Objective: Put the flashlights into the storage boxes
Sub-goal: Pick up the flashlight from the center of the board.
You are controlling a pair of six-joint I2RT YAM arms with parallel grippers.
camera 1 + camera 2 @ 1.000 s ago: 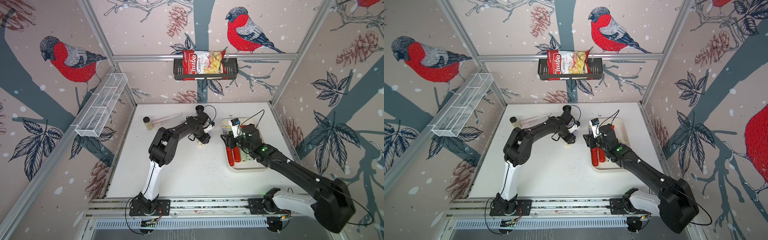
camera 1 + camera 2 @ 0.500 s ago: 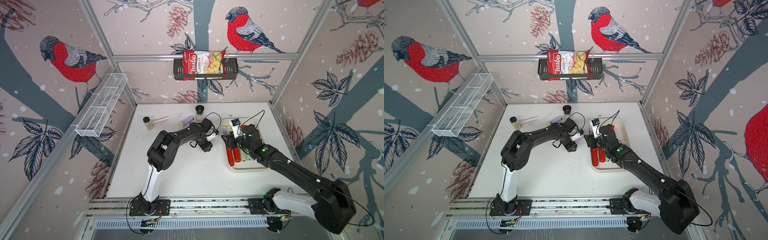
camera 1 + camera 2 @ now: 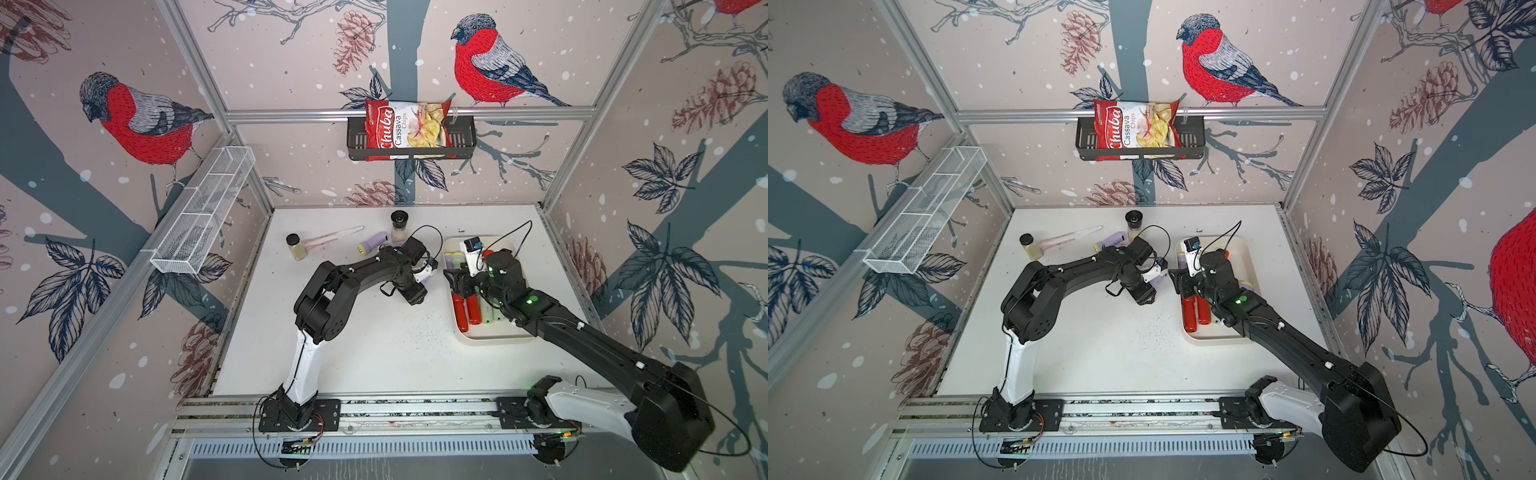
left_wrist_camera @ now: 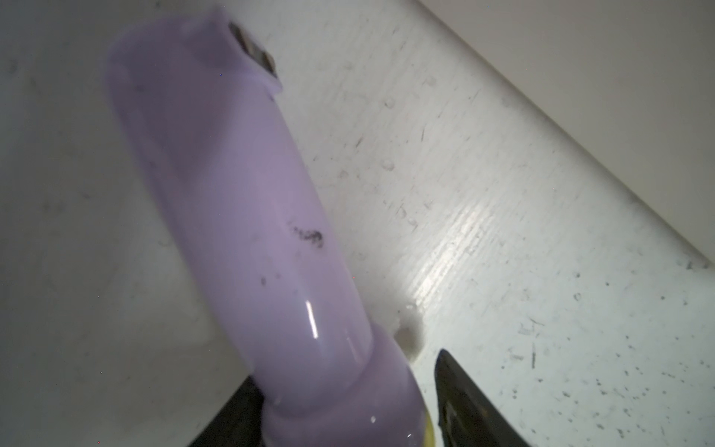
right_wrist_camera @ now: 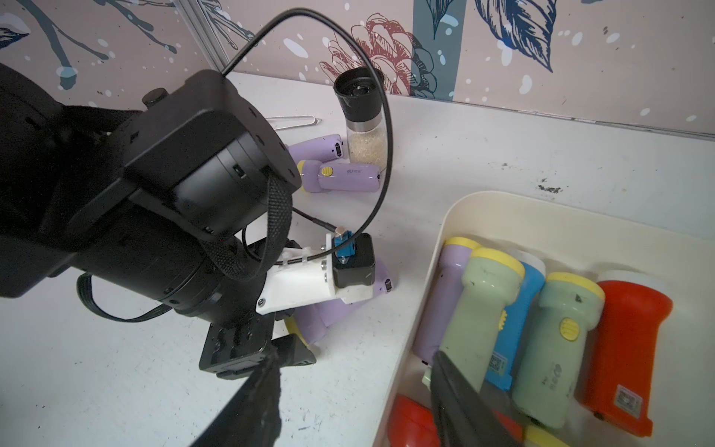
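Toward the upper left of the tabletop in both top views, a small clear jar [image 3: 295,246] and a pale pink stick-like tool [image 3: 332,237] lie apart from the job. Just right of them, beside the black-capped grinder jar [image 5: 361,120], two loose lilac flashlights [image 5: 340,177] lie on their sides close together, not yet stored.

At the centre, the left gripper [image 4: 348,410] is closing on a lilac flashlight [image 4: 247,201] at its head end. The barrel slants away over the white table [image 4: 503,232], near the tray's left rim but not over it. Whether the tail clears the table cannot be told.

To the right, the cream-white tray [image 5: 580,228] holds most of the set. A lilac, two pale green, a blue and some red ones can be made out in the right wrist view, packed side by side, and some overlap. The right gripper [image 5: 354,358] hangs at the tray's left rim with its jaws apart and nothing between them.

The task looks well past halfway. Three flashlights remain outside the tray, and one of those is between the left gripper's jaws and close to it.

The one between the jaws is a stubby barrel of glossy lilac plastic that widens to a collar with a pale yellow rim. It has a small dark port at the tail and a few dark smudges along its side.
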